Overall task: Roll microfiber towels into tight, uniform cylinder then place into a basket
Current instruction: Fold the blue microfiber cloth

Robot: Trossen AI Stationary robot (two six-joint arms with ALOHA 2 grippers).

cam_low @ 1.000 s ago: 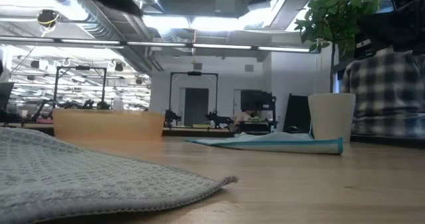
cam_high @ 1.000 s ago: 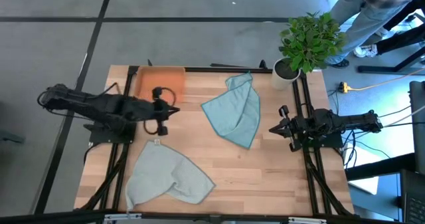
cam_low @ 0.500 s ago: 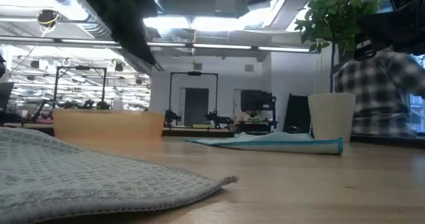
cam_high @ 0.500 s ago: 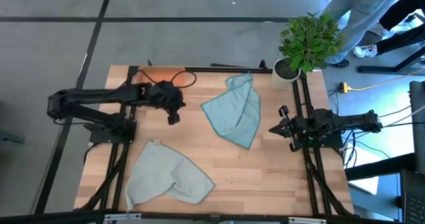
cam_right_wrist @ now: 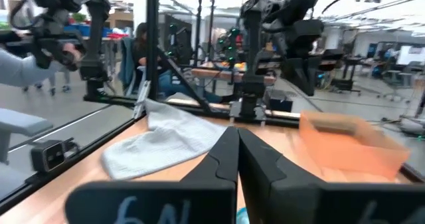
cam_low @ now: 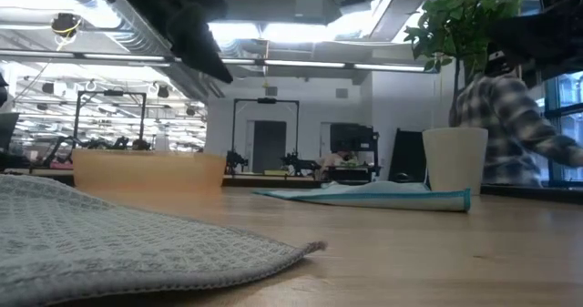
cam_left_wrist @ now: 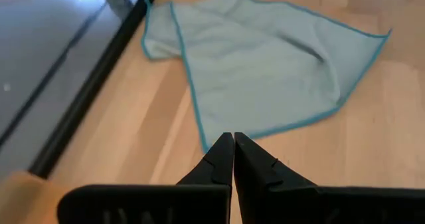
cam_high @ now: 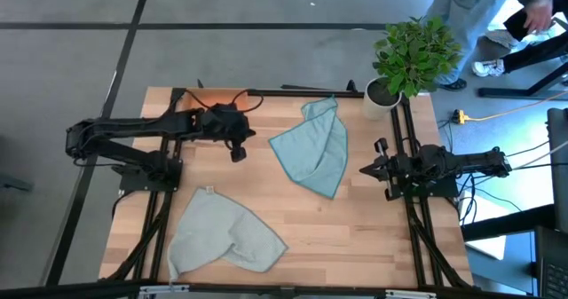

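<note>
The light teal-blue towel (cam_high: 313, 148) lies loosely folded on the table's far middle; it also shows in the left wrist view (cam_left_wrist: 265, 71). The pale grey-green towel (cam_high: 222, 232) lies crumpled near the table's near left and shows in the low view (cam_low: 109, 243). The orange basket (cam_high: 197, 104) stands at the far left, mostly hidden under my left arm. My left gripper (cam_high: 237, 153) is shut and empty, raised between basket and teal towel, its tips (cam_left_wrist: 233, 139) pointing at the towel's corner. My right gripper (cam_high: 364, 170) is shut and empty at the right edge.
A white pot with a green plant (cam_high: 399, 64) stands at the table's far right corner. A person (cam_high: 484, 15) moves on the floor beyond it. Bare wood lies between the two towels.
My left gripper has swung from over the basket's near side toward the table's right, toward the teal towel, staying shut. The towels and my right arm have kept still. The person behind the plant has moved.
</note>
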